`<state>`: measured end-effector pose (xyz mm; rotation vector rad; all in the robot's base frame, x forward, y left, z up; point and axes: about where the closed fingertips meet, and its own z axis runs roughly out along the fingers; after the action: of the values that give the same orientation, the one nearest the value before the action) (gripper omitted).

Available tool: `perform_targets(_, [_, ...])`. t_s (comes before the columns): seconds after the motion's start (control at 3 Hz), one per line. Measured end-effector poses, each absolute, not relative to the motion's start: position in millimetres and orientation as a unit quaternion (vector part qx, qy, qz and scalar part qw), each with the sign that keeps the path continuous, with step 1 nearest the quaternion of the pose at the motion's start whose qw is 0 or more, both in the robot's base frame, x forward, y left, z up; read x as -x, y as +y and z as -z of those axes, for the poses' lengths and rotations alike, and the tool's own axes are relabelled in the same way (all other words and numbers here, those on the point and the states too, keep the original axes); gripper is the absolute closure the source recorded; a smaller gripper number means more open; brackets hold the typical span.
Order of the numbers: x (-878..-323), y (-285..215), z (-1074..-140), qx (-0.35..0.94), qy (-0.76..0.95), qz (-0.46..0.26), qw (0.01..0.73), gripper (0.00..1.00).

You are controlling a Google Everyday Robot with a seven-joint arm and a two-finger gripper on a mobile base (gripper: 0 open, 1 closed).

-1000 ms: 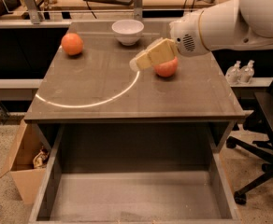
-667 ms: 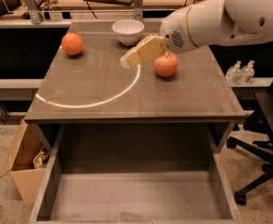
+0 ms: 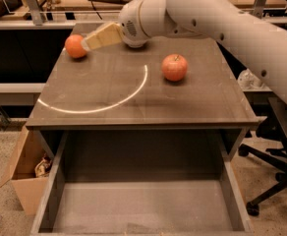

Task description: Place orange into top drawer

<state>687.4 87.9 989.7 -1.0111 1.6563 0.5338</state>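
The orange (image 3: pixel 75 46) sits at the far left of the tabletop (image 3: pixel 133 97). My gripper (image 3: pixel 90 42), with tan fingers, reaches in from the right, its tip right beside the orange's right side. The top drawer (image 3: pixel 143 205) stands pulled open below the table's front edge, its flat grey bottom bare.
A redder apple (image 3: pixel 175 67) with a stem sits right of the table's middle. My white arm (image 3: pixel 222 23) spans the back right. A cardboard box (image 3: pixel 28 168) stands on the floor left of the drawer. An office chair (image 3: pixel 276 156) stands at the right.
My gripper has swung left across the table, from beside the apple to right next to the orange. The arm now hides the white bowl at the back.
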Motion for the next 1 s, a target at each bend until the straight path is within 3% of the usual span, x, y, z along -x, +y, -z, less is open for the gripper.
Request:
perform_targets(0.67, [-707,168,-964,0.396,0.664,-0.287,0.566,0.0])
perform_targets(1.0, [-707,168,-964,0.396,0.664,-0.287,0.566,0.0])
